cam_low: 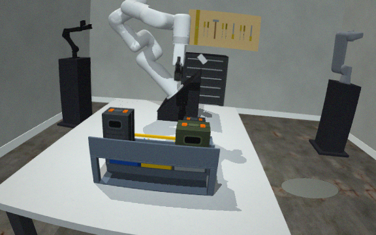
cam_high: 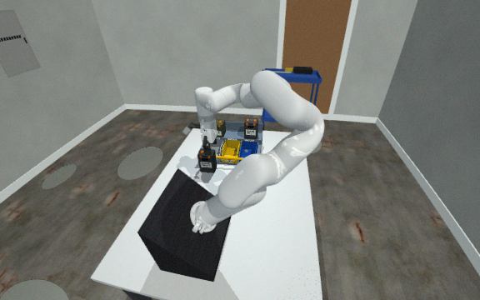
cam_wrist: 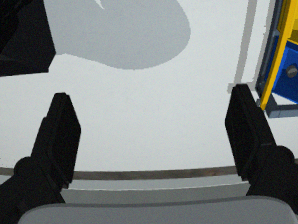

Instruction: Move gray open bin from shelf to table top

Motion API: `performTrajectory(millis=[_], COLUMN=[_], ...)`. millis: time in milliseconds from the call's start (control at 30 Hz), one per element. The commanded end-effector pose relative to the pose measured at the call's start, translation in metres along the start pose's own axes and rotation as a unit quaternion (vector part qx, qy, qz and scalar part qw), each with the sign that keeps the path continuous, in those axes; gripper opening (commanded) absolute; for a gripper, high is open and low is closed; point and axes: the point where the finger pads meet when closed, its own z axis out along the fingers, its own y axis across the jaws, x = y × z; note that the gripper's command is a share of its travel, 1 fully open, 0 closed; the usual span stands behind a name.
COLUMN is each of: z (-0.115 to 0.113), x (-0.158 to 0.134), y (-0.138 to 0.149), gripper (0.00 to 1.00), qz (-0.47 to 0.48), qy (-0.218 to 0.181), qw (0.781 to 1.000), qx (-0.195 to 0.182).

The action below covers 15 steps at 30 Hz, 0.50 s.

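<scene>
The gray open bin [cam_low: 189, 169] sits in the shelf's [cam_low: 153, 161] lower level, at the end next to the yellow bin [cam_high: 229, 150]; only its back edge shows, from behind. In the top view it is mostly hidden behind my gripper and a black box. My gripper [cam_high: 205, 143] hangs above the table in front of the shelf, fingers pointing down. It is open and empty, as the wrist view [cam_wrist: 153, 129] shows, with bare white table under the fingers. It also shows in the exterior view [cam_low: 177, 70].
The blue bin [cam_high: 249, 149] sits beside the yellow one. A dark box [cam_low: 117, 124] and an olive box [cam_low: 192, 134] stand on the shelf top. A black box [cam_high: 207, 160] stands on the table near the shelf. The black base block [cam_high: 183, 227] fills the table's near left.
</scene>
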Motion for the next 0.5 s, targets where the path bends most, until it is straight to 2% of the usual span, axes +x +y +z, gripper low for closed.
performTrajectory(millis=[0, 33, 433, 467], z=[-0.001, -0.001, -0.001, -0.001], x=[0.017, 0.022, 0.022, 0.027], y=[0.031, 0.040, 0.040, 0.048], gripper=[1.00, 1.00, 1.00, 1.00], qz=[0.001, 0.001, 0.001, 0.001], qy=[0.001, 0.001, 0.001, 0.001], qw=[1.000, 1.000, 1.000, 1.000], qx=[-0.001, -0.001, -0.001, -0.001])
